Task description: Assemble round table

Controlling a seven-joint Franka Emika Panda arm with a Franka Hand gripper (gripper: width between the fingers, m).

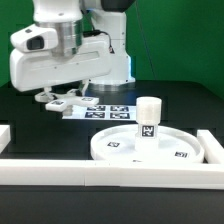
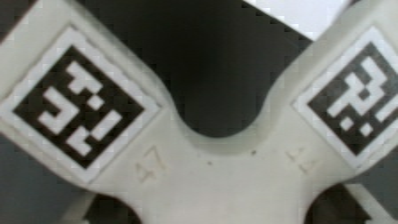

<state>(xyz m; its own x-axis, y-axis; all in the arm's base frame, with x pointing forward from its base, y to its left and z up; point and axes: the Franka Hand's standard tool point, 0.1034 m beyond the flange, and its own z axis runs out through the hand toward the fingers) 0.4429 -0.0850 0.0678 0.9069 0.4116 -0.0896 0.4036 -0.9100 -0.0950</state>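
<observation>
- In the wrist view only the cross-shaped foot is seen, very near, with two tags; whether the jaws are clenched on it cannot be told.
- Only in the exterior view are seen the gripper low at the foot beside the marker board, and the leg upright on the disc.
- A black table, white border walls and a green backdrop are seen.

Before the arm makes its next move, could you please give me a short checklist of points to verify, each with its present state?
1. Leg stands upright on the disc: ok.
2. Gripper is down at the cross-shaped foot: ok.
3. Jaws closed firmly on the foot: cannot tell; the fingers are not clear in either view.
4. Foot lifted off the table: cannot tell.
5. Foot mounted on the leg: not ok; they are well apart.
</observation>
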